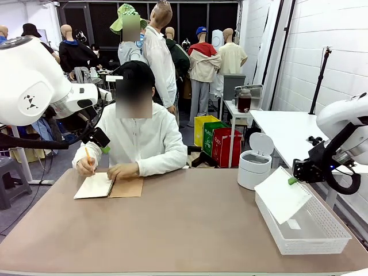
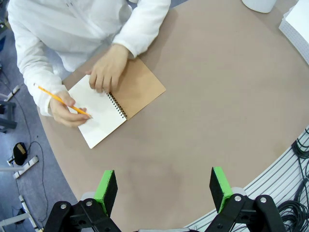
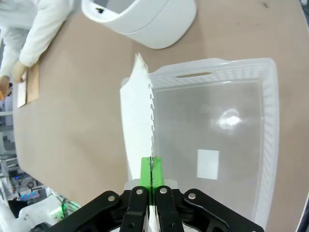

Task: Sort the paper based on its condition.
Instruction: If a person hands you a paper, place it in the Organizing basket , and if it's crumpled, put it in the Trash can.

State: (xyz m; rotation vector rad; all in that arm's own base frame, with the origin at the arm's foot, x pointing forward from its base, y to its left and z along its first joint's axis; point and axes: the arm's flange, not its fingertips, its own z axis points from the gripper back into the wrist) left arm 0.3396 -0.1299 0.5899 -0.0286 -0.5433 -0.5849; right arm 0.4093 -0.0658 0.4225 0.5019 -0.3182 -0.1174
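A: Starting far to the left of the basket (image 1: 316, 244), what is the left gripper (image 2: 163, 189) doing?

B: It hangs above the table (image 2: 217, 96) with its jaws wide apart and nothing between them. Below it, also far left of the basket, a person writes with a pencil (image 2: 63, 101) in a spiral notebook (image 2: 116, 101).

A: And nearer the basket?

B: A white lidded bin (image 1: 253, 167) stands just beside the basket's far left corner. The paper (image 1: 282, 195) hangs tilted over the basket's left wall, partly above the inside, partly above the table. It looks flat, not crumpled, with a ragged punched edge.

A: Who holds it?

B: The right gripper (image 3: 151, 176), above the basket, has its jaws pressed fully together on one edge of the sheet.

A: How to place it well?

B: I think a flat sheet belongs in the basket. I would first carry it toward the basket's middle, so no corner is over the wall, then lower it and lay it more level before letting go. Released here, it may catch on the rim and slide onto the table.
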